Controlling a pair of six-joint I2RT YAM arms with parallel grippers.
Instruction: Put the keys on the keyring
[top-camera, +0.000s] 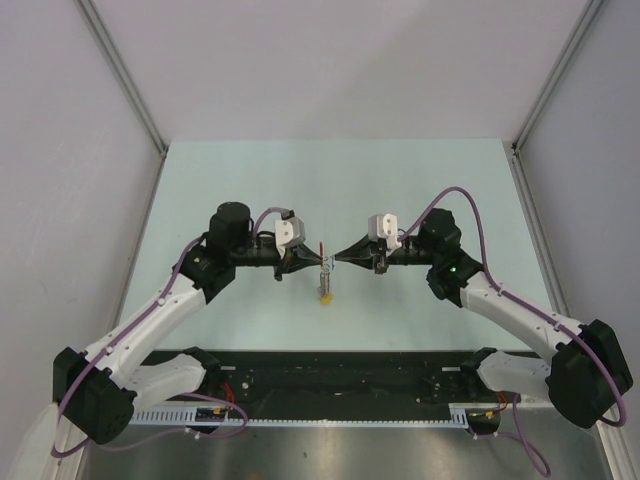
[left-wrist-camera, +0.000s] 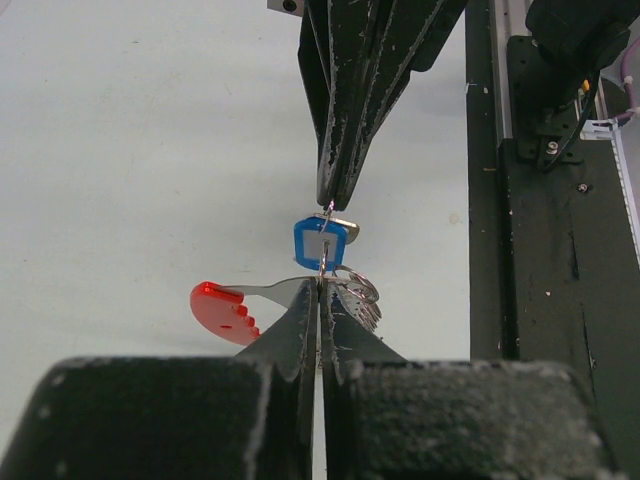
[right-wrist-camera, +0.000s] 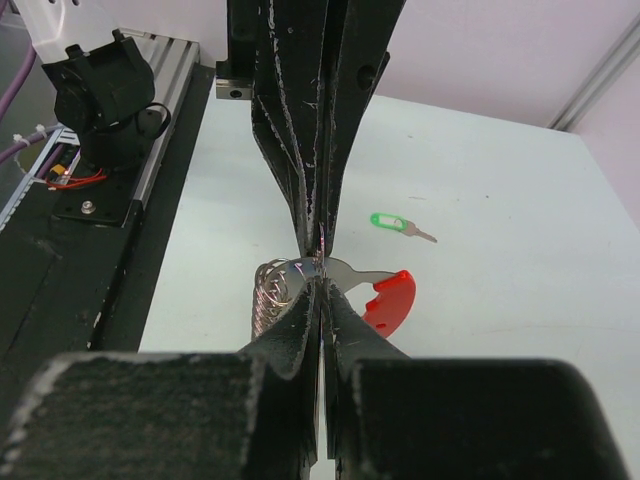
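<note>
Robot lab cell: white panel walls (top-camera: 340, 60), aluminium framing (top-camera: 122, 70), pale-green tabletop (top-camera: 330, 180).

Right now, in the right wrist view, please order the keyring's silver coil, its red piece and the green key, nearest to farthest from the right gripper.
1. The silver coil: right beside the right gripper tips, on their picture-left.
2. The red piece: slightly picture-right, on the same keyring.
3. The green key: farthest, alone on the table beyond, picture-right.
</note>
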